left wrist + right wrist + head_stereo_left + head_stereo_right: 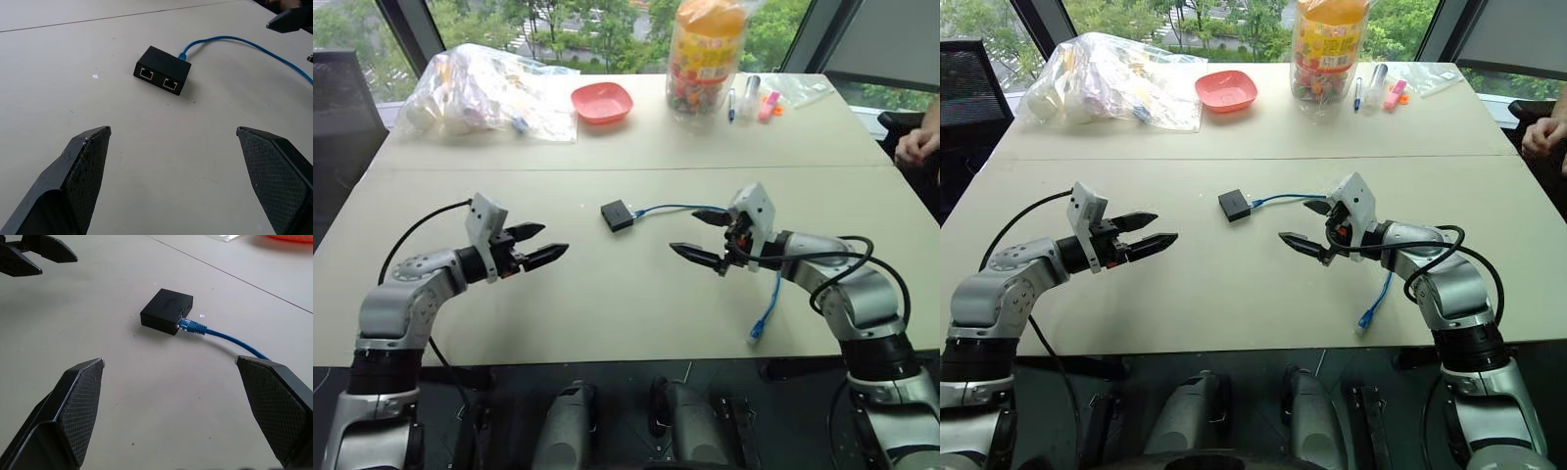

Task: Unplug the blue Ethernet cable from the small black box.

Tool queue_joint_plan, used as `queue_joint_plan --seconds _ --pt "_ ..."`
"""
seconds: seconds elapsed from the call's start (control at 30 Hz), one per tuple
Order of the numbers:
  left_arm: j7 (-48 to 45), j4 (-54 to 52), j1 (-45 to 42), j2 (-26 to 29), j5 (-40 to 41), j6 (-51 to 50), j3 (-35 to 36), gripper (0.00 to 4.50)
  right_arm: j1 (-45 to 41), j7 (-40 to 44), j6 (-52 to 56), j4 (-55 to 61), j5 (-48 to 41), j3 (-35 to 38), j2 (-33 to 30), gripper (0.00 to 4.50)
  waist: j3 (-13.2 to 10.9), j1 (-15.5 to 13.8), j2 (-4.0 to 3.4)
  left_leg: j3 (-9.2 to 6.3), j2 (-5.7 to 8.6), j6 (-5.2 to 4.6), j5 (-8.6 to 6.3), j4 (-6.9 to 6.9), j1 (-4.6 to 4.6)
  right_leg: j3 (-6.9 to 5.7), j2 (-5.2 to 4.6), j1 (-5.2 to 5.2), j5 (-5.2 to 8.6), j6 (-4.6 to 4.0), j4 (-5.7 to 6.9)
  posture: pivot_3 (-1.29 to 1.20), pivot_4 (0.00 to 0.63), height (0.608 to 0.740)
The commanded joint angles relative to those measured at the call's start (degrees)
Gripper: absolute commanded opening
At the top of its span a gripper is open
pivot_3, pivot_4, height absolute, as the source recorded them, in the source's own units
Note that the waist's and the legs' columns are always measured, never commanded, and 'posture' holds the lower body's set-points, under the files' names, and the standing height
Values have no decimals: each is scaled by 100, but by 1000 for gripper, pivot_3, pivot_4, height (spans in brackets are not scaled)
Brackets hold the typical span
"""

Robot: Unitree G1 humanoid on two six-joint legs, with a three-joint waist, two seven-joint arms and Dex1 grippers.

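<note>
The small black box [618, 214] lies flat near the middle of the table, with two empty ports [156, 79] facing my left gripper. The blue Ethernet cable [668, 208] is plugged into the box's opposite side [188, 326]; it runs right, passes under my right arm and ends in a loose plug [756, 333] near the table's front edge. My left gripper [535, 244] hovers open to the left of the box, holding nothing. To the box's right my right gripper [703, 235] is open too, pointing at it, apart from box and cable.
At the table's far side stand a crumpled clear plastic bag [484, 93], a red dish [602, 101], a large jar of sweets [705, 54] and some pens [749, 102]. A person's hand [918, 145] rests at the far right edge. A seam [607, 167] crosses the tabletop.
</note>
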State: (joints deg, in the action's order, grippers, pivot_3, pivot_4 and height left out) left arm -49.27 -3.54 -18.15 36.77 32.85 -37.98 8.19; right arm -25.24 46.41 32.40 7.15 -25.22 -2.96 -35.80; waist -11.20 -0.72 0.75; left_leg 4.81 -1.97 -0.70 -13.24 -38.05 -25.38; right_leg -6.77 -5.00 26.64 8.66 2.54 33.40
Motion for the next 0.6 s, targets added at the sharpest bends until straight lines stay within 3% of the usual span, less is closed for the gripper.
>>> queue_joint_plan --seconds 0.03,0.43,0.6 --pt "-22 -365 135 59 124 -4 153 4267 -109 110 -174 -76 50 16 93 4500 0 0 0 1 0 0 0 0 0 0 -1 1 0 0 0 0 150 740" --pt "249 -165 105 -24 0 277 371 4267 -312 321 -303 -409 212 -39 236 4500 0 -1 0 1 0 -1 1 -7 0 1 0 -1 -1 -1 7 0 150 740" --pt "137 385 -356 27 -412 912 240 4267 -799 398 -742 -1183 444 -110 503 4500 0 -1 0 2 3 1 2 -12 1 0 1 -1 -2 -2 12 0 150 740"
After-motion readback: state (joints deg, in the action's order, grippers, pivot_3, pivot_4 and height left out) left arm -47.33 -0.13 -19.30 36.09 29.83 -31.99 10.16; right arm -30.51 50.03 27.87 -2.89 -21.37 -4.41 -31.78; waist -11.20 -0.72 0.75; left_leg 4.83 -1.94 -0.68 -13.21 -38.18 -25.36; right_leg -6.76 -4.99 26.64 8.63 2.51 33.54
